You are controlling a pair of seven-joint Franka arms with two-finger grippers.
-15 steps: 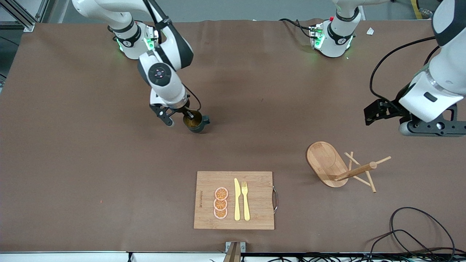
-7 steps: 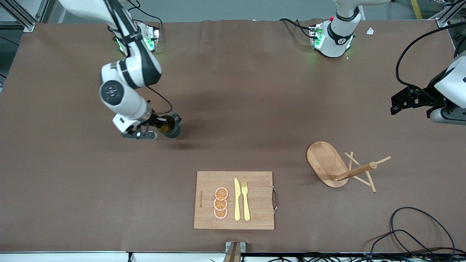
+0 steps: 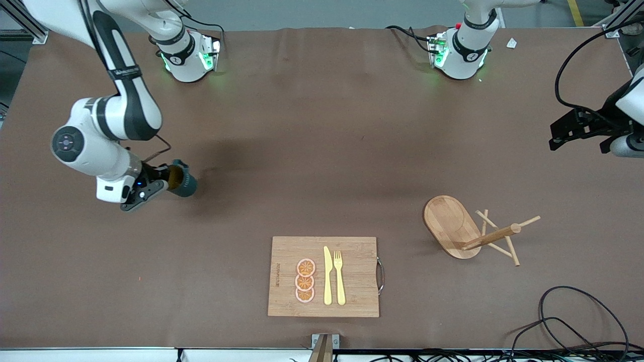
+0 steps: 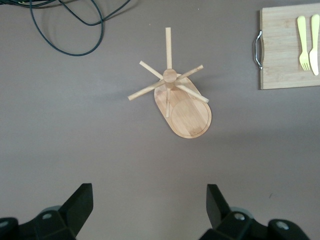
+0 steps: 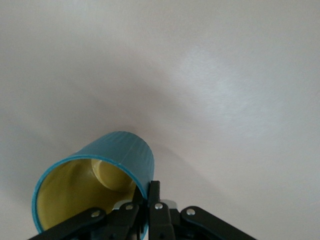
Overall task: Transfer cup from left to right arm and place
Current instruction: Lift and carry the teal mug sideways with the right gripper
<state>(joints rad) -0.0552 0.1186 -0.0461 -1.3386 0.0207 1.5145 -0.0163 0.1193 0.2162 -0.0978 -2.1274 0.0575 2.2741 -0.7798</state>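
My right gripper (image 3: 157, 185) is clamped on the cup (image 3: 182, 182) rim, up over the table's (image 3: 322, 151) right-arm end. Cup is about upright, long axis roughly vertical, mouth toward my wrist. Handle visible in front view. Elbow bent, forearm angled down. My left gripper (image 4: 149, 210) waits wide open above the wooden rack (image 4: 175, 95), partly cut off in front view.

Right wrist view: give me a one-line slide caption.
Right gripper shut on the rim of the roughly upright teal cup, yellow inside showing.
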